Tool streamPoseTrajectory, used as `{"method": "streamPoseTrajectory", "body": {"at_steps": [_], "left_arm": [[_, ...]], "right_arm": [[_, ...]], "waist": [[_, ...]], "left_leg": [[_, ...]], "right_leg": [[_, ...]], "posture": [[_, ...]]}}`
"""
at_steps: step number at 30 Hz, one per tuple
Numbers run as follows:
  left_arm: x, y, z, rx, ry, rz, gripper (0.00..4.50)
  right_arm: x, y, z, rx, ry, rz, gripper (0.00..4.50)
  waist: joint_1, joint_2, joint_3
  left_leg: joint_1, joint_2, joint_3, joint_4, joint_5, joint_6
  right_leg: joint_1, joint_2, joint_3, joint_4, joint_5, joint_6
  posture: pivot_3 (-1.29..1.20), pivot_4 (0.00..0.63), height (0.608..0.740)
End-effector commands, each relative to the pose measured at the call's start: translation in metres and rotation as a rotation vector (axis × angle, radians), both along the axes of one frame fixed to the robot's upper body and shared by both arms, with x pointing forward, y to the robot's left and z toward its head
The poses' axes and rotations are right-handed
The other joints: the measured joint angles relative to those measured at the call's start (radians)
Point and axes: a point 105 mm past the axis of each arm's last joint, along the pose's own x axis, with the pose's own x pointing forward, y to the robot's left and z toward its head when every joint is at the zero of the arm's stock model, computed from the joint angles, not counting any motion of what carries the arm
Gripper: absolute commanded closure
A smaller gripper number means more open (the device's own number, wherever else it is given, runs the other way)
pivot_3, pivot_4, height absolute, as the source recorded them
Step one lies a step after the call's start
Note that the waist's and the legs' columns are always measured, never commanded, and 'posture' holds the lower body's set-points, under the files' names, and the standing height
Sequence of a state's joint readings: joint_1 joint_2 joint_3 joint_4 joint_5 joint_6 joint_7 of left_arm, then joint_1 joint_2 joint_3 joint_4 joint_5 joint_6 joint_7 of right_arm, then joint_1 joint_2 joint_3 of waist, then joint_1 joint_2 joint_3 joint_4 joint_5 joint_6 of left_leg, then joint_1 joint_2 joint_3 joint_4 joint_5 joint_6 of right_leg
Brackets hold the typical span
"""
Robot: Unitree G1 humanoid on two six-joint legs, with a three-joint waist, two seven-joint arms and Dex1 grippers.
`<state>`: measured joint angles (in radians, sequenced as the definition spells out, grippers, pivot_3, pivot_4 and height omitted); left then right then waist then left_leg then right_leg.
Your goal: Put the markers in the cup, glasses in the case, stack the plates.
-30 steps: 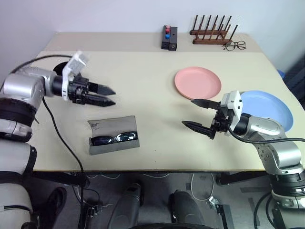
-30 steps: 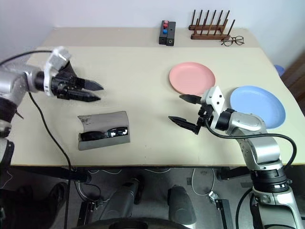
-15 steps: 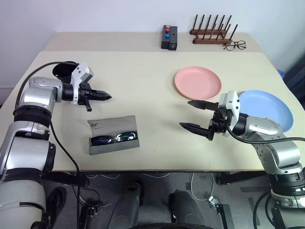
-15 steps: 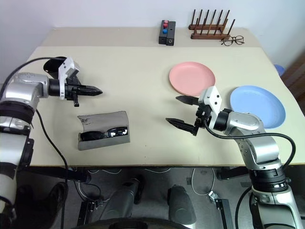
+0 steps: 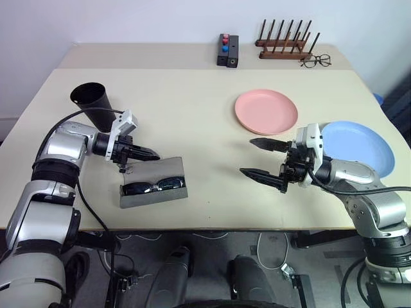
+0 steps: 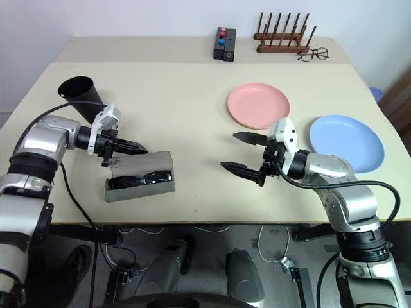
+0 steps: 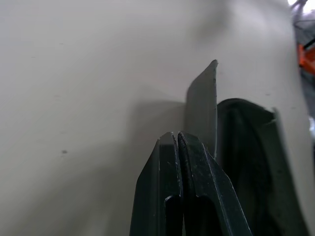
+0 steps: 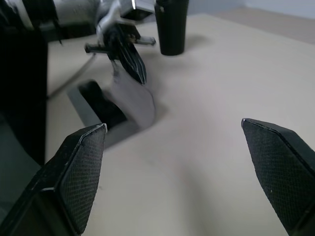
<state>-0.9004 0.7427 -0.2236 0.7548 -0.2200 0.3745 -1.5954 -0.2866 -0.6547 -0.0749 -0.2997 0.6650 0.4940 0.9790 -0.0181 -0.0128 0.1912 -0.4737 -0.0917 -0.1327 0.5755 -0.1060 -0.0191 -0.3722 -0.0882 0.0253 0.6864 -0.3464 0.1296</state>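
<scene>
Resting at the raised lid of the grey case, L hand has fingers pressed together, nothing between them; tips at or just beside the lid's upper edge, contact unclear. Sunglasses lie inside the case, near the desk front edge. R hand hovers w/ fingers spread wide, empty, betw. case and blue plate. Pink plate sits apart from the blue one, not stacked. Black cup stands upright behind L arm.
</scene>
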Motion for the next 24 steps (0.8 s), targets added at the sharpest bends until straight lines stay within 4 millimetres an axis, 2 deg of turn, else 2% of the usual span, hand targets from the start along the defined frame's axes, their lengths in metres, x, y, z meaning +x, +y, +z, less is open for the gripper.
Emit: {"method": "streamPoseTrajectory", "body": {"at_steps": [1,4,9,17,24], "left_arm": [[-0.004,0.0,0.016,-0.037,-0.026,-0.016,4.45],[-0.01,-0.004,0.019,-0.073,0.002,-0.031,4.45],[-0.025,-0.003,0.008,-0.06,0.048,-0.06,4.45],[-0.04,-0.01,0.009,-0.056,0.083,-0.109,4.45],[-0.055,-0.015,-0.001,-0.031,0.126,-0.144,4.45]], "right_arm": [[-0.008,0.002,0.016,0.045,-0.044,0.03,0.0],[-0.01,0.003,0.016,0.054,-0.029,0.042,0.0],[-0.008,0.005,0.019,0.055,-0.021,0.044,0.0],[-0.008,0.008,0.022,0.047,-0.024,0.039,0.0],[-0.005,0.004,0.019,0.032,-0.033,0.016,0.0]], "waist": [[0.0,0.0,0.0],[0.0,0.0,0.0],[0.0,0.0,0.0],[0.002,0.001,0.0],[0.002,0.001,-0.001]], "left_leg": [[0.0,0.0,0.0,0.0,0.0,0.0],[0.0,0.0,0.0,0.0,0.0,0.0],[0.0,0.0,0.0,0.0,0.0,0.0],[0.0,0.0,0.0,0.0,0.0,0.0],[0.0,0.0,0.0,0.0,0.0,0.0]], "right_leg": [[0.0,0.0,0.0,0.0,0.0,0.0],[0.0,0.0,0.0,0.0,0.0,0.0],[-0.001,0.0,0.0,0.0,0.0,0.0],[-0.002,-0.001,0.0,-0.001,-0.001,-0.001],[-0.002,-0.001,0.0,-0.001,-0.001,-0.003]], "posture": [[0.0,0.15,0.74],[0.0,0.15,0.74],[0.0,0.15,0.74],[0.0,0.15,0.74],[0.0,0.15,0.74]]}}
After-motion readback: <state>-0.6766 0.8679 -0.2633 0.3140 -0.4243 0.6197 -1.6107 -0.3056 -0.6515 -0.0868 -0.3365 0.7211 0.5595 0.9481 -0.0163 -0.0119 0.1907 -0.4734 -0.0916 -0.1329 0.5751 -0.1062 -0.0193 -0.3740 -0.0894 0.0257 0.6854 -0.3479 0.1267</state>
